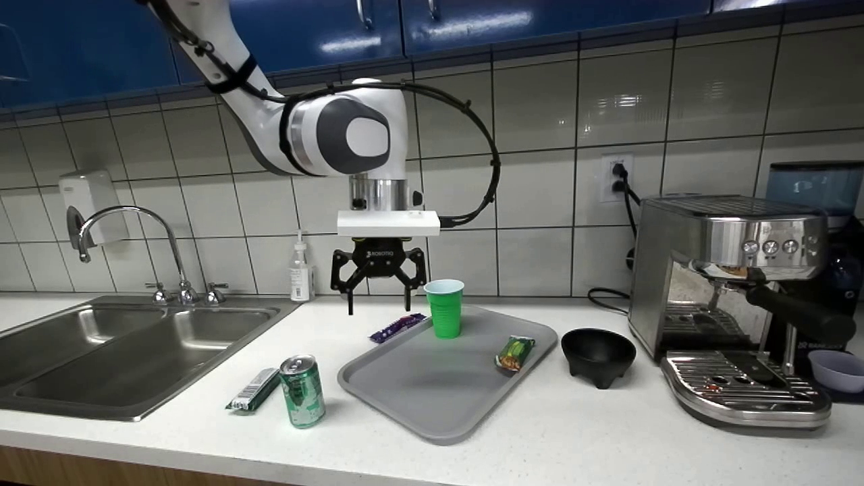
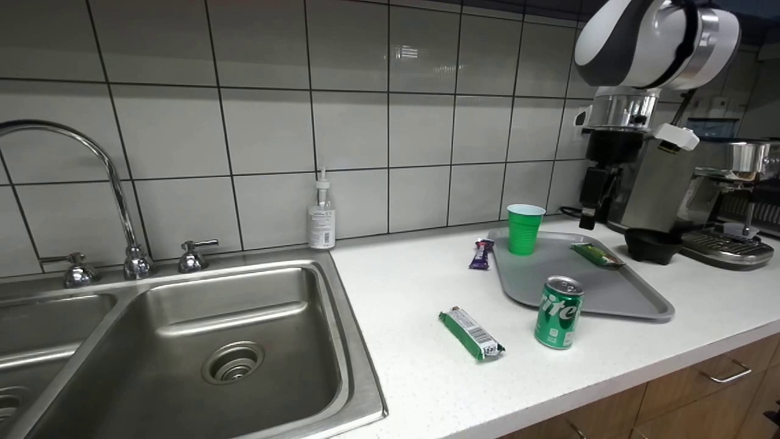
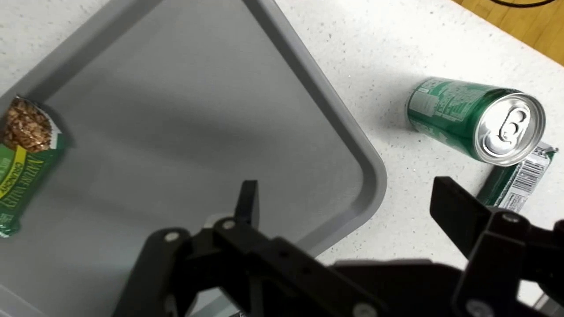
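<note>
In an exterior view the end effector is pointed straight down above the counter, jaws spread wide, with nothing gripped. The green cup is seen just to its right, stood upright on the tray, its long axis parallel to the fingers (the gap in depth cannot be judged). A purple-wrapped bar is seen lying beside the tray, left of the cup.
</note>
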`<state>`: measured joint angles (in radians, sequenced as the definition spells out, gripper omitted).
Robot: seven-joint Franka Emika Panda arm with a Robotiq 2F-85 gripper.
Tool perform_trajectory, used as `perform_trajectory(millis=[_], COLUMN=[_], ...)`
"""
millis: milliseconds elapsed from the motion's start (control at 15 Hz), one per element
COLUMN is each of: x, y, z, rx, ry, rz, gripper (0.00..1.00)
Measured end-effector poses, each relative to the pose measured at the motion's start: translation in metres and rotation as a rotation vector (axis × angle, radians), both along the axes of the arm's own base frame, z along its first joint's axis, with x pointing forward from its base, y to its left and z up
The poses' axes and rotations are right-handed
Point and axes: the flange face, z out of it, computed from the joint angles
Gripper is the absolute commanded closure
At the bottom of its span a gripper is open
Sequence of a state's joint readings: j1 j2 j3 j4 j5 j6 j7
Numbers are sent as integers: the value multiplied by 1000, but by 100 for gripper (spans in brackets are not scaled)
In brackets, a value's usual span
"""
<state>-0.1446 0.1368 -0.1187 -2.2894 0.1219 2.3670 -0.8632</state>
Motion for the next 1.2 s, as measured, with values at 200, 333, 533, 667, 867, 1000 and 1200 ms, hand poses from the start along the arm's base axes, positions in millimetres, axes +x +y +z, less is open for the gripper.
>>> perform_trajectory(millis=[200,333,533,667,867,1000,1200], x=[1,1,1,1,1,1,-2], y=[3,2,2,3,7,16,39], z=[-1,-1,-2,-2,-4,-6,-10], rx=[0,0,0,0,-13,-36,-59], ry=[3,4,5,6,-1,-1,0], rz=[0,-3,-4,-4,14,38,69], gripper=[0,0,0,0,0,0,0])
